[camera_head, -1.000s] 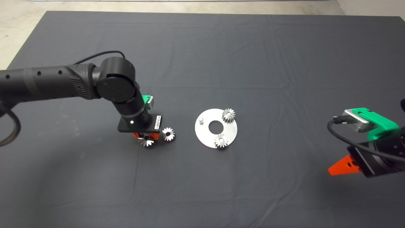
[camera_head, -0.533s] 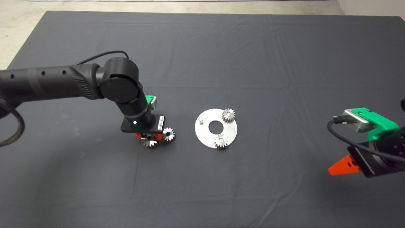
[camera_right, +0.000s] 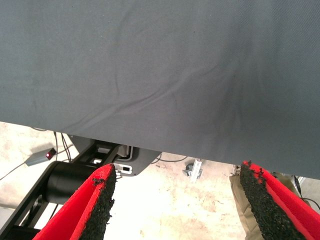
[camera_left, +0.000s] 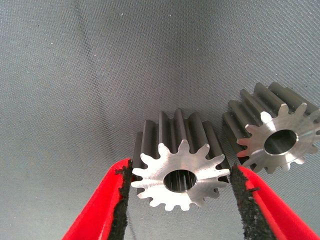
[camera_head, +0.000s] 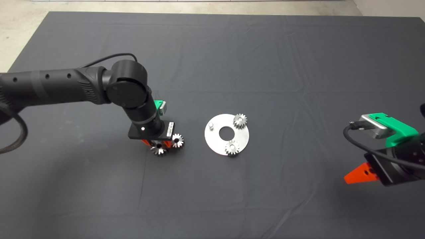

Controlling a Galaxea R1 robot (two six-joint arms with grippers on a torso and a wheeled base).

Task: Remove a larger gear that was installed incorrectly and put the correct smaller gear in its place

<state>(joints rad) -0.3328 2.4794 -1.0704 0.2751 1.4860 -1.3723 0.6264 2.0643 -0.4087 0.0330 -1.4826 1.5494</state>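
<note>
Gears side by side: larger gear (camera_left: 176, 177) between spread left fingers (camera_left: 245, 202), smaller gear (camera_left: 275, 137) just beside.

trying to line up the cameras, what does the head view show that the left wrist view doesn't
Only the head view shows the round metal plate with its two mounted gears, one bare peg, and the right gripper parked at the lower right edge. Only the left wrist view shows the black pads closely flanking one gear. Both show the left gripper over that gear, a second loose gear beside it, and the dark mat.
</note>
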